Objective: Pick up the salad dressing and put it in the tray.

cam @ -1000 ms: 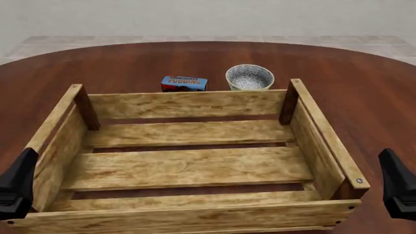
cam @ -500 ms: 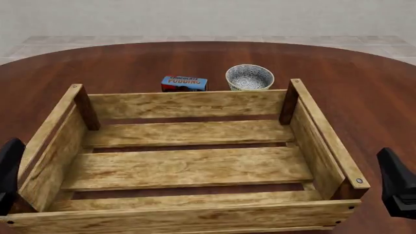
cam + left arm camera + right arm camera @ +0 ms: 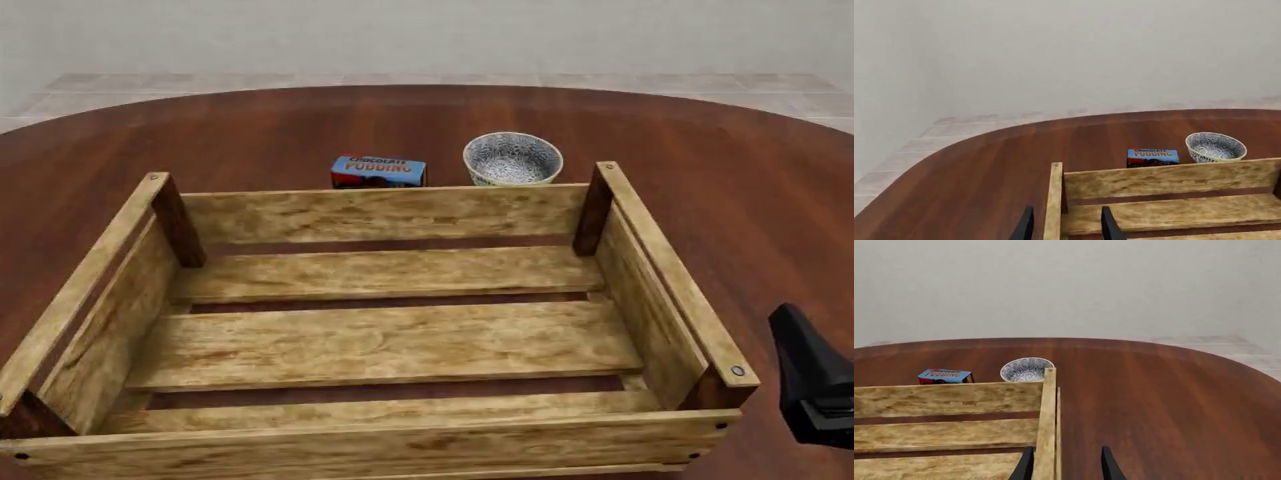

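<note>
While both arms wait at the near edge of the table, the scene reads as follows.

Tray: a large light-wood slatted crate (image 3: 387,340) with darker brown corner posts sits in the middle of a round reddish-brown table (image 3: 267,125). Nothing lies inside it.

Salad dressing: cannot be seen in any of the three views, so its place cannot be told.

Pudding box: a small blue chocolate pudding box (image 3: 379,171) stands just beyond the crate's far wall, left of centre.

Bowl: a small speckled bowl (image 3: 513,158) sits just right of the pudding box, also beyond the far wall.

Left gripper: out of sight in the front view. Its wrist camera shows two dark fingers spread apart (image 3: 1065,227), one on each side of the crate's left wall, holding nothing.

Right gripper: its dark body shows at the front view's lower right corner, outside the crate's right wall. Its wrist camera shows the fingers parted (image 3: 1065,465) and empty, the right wall's top edge just inside one finger.
</note>
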